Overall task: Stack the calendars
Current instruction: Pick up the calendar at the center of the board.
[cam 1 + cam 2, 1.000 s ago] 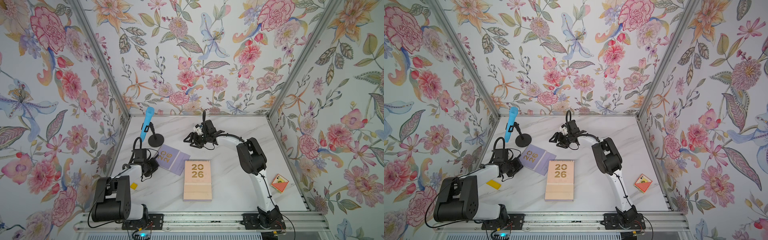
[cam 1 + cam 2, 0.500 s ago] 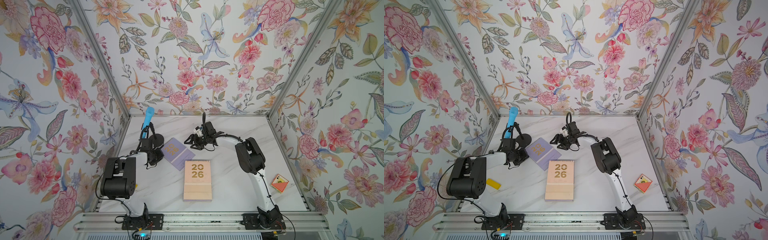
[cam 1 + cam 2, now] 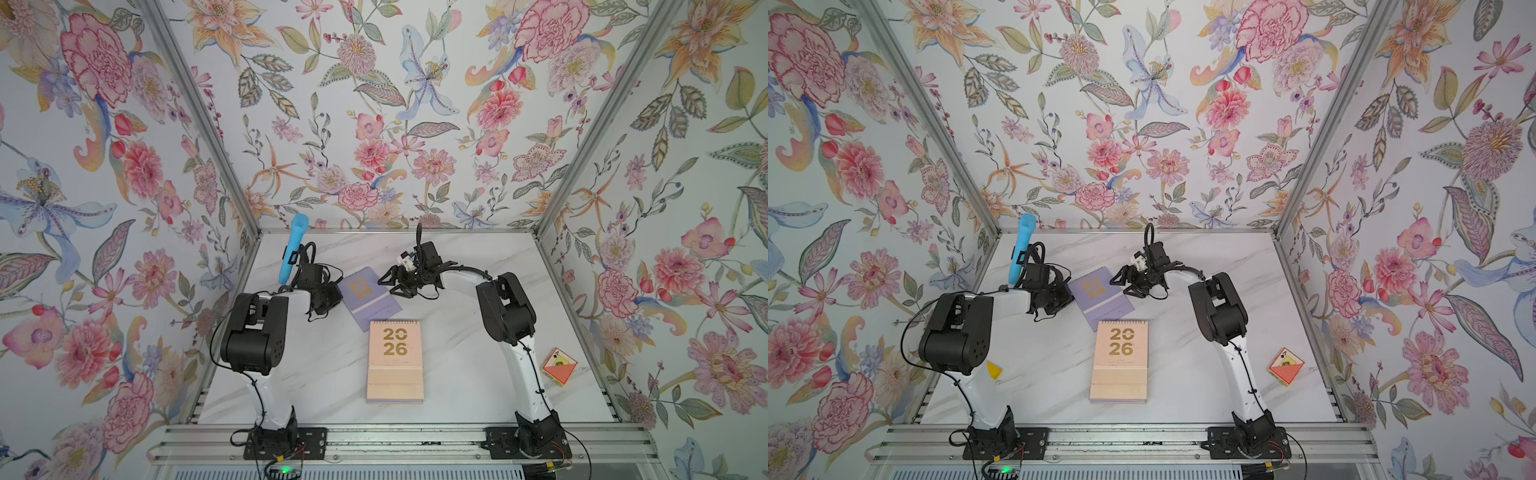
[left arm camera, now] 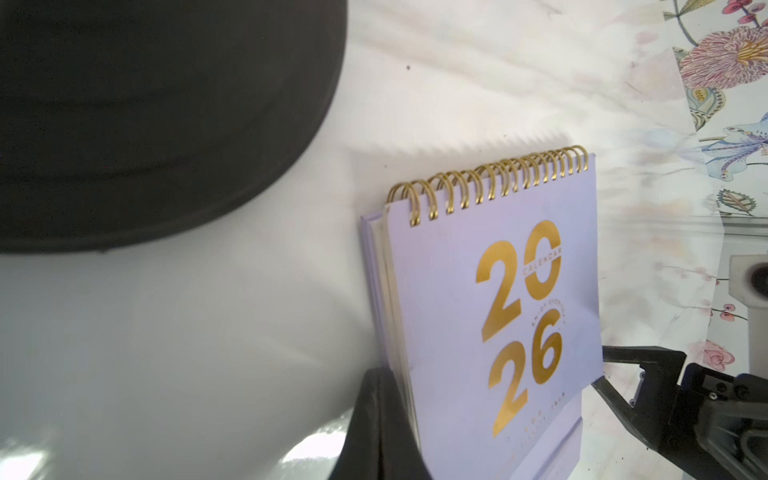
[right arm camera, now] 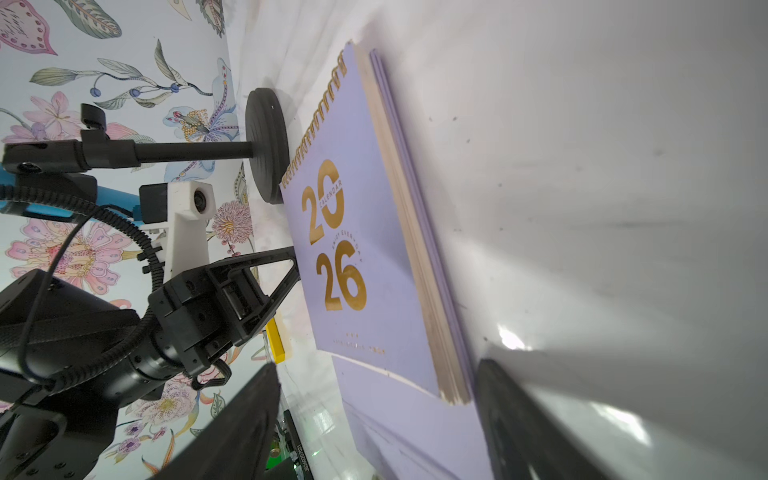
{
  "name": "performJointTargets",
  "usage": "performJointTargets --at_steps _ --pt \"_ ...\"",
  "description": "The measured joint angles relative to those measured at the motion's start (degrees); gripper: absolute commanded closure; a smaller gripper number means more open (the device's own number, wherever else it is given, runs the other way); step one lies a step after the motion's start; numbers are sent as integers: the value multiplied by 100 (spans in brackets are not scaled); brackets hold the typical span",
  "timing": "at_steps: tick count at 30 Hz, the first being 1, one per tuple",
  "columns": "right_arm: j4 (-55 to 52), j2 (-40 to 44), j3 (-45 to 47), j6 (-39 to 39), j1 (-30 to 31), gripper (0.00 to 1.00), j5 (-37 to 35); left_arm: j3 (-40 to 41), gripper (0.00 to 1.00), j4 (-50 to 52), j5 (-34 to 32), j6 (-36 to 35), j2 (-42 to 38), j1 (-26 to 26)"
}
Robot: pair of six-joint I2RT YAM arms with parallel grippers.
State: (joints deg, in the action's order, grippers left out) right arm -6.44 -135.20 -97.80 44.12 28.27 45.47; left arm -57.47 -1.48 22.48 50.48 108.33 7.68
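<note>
Your left pincer (image 3: 332, 296) has swung up-frame, bringing the lilac calendar (image 3: 368, 296) to centre frame, just above the peach calendar (image 3: 395, 357) on the desk (image 3: 457, 374), in both top views. Left wrist view: it clenches the lilac calendar's (image 4: 498, 311) edge. Right wrist view: your right pincer (image 5: 376, 365) gapes, straddling its corner.

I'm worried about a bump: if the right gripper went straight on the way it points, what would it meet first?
Most likely the lilac calendar. The open right gripper points at its edge, and the right wrist view shows that edge ahead of the gap. Height is hard to judge.
</note>
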Motion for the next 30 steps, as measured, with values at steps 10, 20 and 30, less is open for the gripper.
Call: performJointTargets --at_steps 10,20,30 --pt "24 -234 -275 -15 -70 32 380 -433 100 -122 9 61 376 59" --pt "1392 -240 20 807 -66 66 658 -487 100 -92 129 59 411 79" --pt "1572 -55 374 863 -72 92 490 -750 100 323 109 9 380 103"
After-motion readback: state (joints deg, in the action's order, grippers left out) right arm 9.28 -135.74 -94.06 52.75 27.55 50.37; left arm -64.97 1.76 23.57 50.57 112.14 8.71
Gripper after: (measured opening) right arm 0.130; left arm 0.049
